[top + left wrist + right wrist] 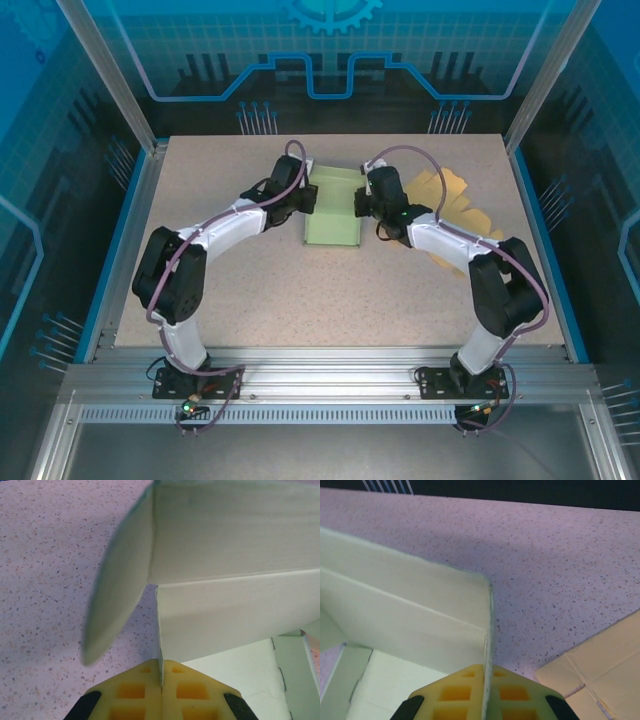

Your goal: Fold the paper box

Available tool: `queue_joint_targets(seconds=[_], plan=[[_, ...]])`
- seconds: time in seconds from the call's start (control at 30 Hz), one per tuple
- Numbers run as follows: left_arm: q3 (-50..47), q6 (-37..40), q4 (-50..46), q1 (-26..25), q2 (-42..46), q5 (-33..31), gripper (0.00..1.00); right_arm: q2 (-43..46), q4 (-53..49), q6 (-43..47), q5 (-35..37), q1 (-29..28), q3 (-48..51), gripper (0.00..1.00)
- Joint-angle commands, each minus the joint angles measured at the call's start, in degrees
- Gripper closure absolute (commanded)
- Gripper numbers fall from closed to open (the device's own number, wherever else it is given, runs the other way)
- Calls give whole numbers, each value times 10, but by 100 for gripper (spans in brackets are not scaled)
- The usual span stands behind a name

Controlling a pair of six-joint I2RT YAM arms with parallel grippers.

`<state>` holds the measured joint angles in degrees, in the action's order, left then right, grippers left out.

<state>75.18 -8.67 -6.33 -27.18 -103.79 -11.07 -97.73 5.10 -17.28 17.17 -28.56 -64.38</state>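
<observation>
**Both grippers pinched on the box walls**

You have the pale green paper box lying near the middle of the table, toward its far side, open side up. From the top camera its floor shows as plain green card. The left gripper is at the box's left wall and the right gripper at its right wall.

Your left wrist camera adds the detail: the left gripper is closed on the thin edge of an upright wall, with a rounded flap curving away to the left.

Your right wrist camera shows the right gripper clamped on a wall edge at a raised corner of the box. A flat yellow card sheet lies just beside it on the table.
</observation>
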Motion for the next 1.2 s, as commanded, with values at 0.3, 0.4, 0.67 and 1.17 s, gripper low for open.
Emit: queue_joint_targets(seconds=[0.3,0.4,0.67,1.17], plan=[[1,-71,156,-44,-29,15,100,-107,178,-53,-41,-41,-70,100],[-11,-74,169,-50,-34,9,100,-112,203,-53,-33,-49,-52,100],[-49,-113,214,-63,-42,-12,100,-116,236,-54,-25,-60,-10,100],[-115,-197,290,-83,-23,-43,97,-102,266,-52,-10,-78,63,100]])
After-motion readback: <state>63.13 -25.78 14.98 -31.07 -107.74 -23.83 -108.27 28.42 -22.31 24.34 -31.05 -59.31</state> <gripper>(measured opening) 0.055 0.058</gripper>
